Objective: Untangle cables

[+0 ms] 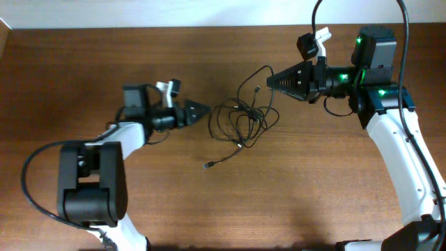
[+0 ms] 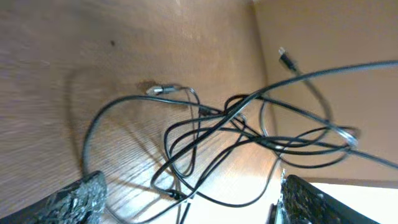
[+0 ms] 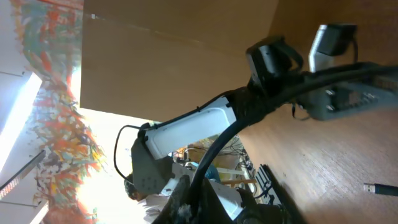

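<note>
The cables (image 1: 240, 118) are thin black wires in a loose tangle of loops on the wooden table, between the two arms. One plug end (image 1: 208, 165) trails toward the front. My left gripper (image 1: 207, 109) is at the tangle's left edge. In the left wrist view its fingers (image 2: 191, 183) are spread wide, with loops of the cables (image 2: 236, 124) lying between and ahead of them. My right gripper (image 1: 270, 81) is raised at the tangle's upper right. It is shut (image 3: 196, 186) on one cable strand (image 3: 214, 146), which hangs in a slack curve from the jaws.
The table (image 1: 313, 181) is brown wood with a pale wall along its far edge. The left arm's white base (image 1: 90, 181) is at the front left, the right arm (image 1: 404, 153) at the right. A loose plug (image 3: 376, 188) shows in the right wrist view.
</note>
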{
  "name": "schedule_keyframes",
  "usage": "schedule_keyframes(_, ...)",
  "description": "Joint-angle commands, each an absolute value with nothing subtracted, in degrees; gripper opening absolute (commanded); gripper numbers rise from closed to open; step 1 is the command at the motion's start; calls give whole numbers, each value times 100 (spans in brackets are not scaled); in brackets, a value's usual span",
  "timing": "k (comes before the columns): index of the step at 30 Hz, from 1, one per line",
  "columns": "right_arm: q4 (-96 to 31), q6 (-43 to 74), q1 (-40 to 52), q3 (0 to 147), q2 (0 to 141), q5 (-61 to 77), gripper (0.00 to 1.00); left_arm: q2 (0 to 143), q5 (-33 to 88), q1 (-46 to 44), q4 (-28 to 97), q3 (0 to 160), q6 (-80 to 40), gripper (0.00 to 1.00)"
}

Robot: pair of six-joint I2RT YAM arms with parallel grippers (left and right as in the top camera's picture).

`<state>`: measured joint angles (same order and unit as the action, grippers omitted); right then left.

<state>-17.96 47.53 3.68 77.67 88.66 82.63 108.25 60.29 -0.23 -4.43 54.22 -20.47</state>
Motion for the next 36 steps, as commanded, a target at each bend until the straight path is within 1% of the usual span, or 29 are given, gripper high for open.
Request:
schedule_keyframes(1, -1778, 4630, 373, 7778, 8849, 8311, 4, 10847, 4871, -716, -427, 5426, -1702, 92)
schedule_keyframes(8, -1778, 4630, 377, 7778, 8849, 8270, 4, 10849, 3354, -1669, -478, 5426, -1704, 97)
schedule_keyframes(10, -1778, 4630, 377, 7778, 8849, 8270, 4, 10849, 3024, -1822, -473, 5426, -1704, 95)
schedule_keyframes(12, -1778, 4630, 377, 7778, 8849, 8261, 4, 10855, 2797, -1940, -467, 5426, -1704, 86)
schedule_keyframes(13, -1778, 4628, 379, 7778, 8849, 8226, 4, 10873, 2711, -2003, -469, 5426, -1704, 84)
schedule_keyframes(18, -1778, 4633, 377, 7778, 8849, 8187, 4, 10908, 2178, -2364, -467, 5426, -1704, 85)
schedule_keyframes(20, -1780, 4635, 377, 7778, 8849, 8189, 4, 10908, 2115, -2403, -451, 5426, -1706, 84)
schedule_keyframes(21, -1780, 4633, 377, 7778, 8849, 8189, 4, 10908, 2117, -2401, -449, 5426, -1704, 79)
schedule_keyframes(24, -1780, 4630, 377, 7778, 8849, 8189, 4, 10932, 2112, -2403, -427, 5426, -1704, 39)
schedule_keyframes(25, -1780, 4630, 377, 7778, 8849, 8189, 4, 10951, 2106, -2401, -427, 5426, -1704, 34)
schedule_keyframes(27, -1780, 4628, 377, 7778, 8849, 8191, 4, 10960, 1809, -2368, -421, 5426, -1706, 11)
schedule_keyframes(28, -1780, 4628, 377, 7778, 8849, 8189, 4, 10960, 1695, -2307, -405, 5426, -1706, 2)
schedule_keyframes(29, -1780, 4628, 377, 7778, 8849, 8187, 4, 10960, 1688, -2228, -395, 5426, -1712, 0)
schedule_keyframes(31, -1780, 4628, 377, 7778, 8849, 8184, 4, 10958, 1688, -1968, -285, 5426, -1979, 2)
schedule_keyframes(33, -1778, 4628, 377, 7778, 8849, 8184, 4, 10958, 1688, -1684, -106, 5426, -2287, 0)
schedule_keyframes(36, -1780, 4626, 377, 7778, 8849, 8184, 4, 10958, 1719, -1181, 272, 5426, -2783, 0)
